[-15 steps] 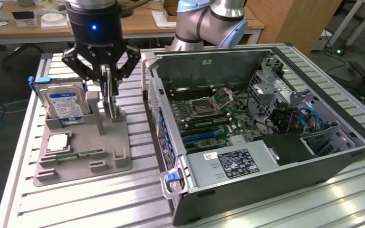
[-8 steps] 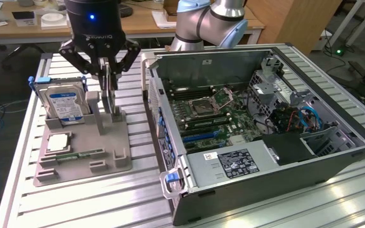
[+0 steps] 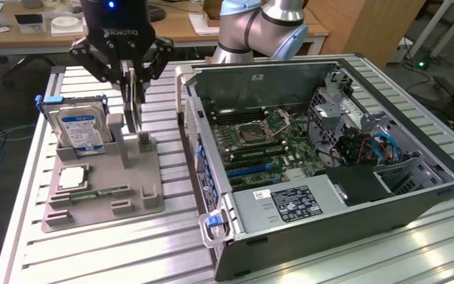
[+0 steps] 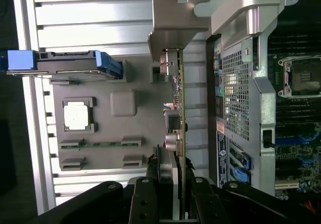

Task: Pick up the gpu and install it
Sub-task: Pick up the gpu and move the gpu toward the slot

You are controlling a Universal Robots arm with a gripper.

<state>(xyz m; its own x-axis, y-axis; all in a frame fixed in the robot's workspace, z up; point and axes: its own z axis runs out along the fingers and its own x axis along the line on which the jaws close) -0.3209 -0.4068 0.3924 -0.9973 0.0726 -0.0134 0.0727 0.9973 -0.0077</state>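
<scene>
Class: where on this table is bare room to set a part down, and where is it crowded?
Bare table slats lie in front of the grey tray, and at the near corner beside the computer case on the exterior view's right. Crowded: the tray, with hard drive and the gpu in the jaws, and the narrow tray-to-case gap.

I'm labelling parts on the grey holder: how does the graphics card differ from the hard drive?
The graphics card is a thin green board; the hard drive is a thicker silver block with a blue label. The gripper is clamped on the graphics card, while the hard drive stands untouched in a blue frame. Both stand upright on edge at the grey holder.
</scene>
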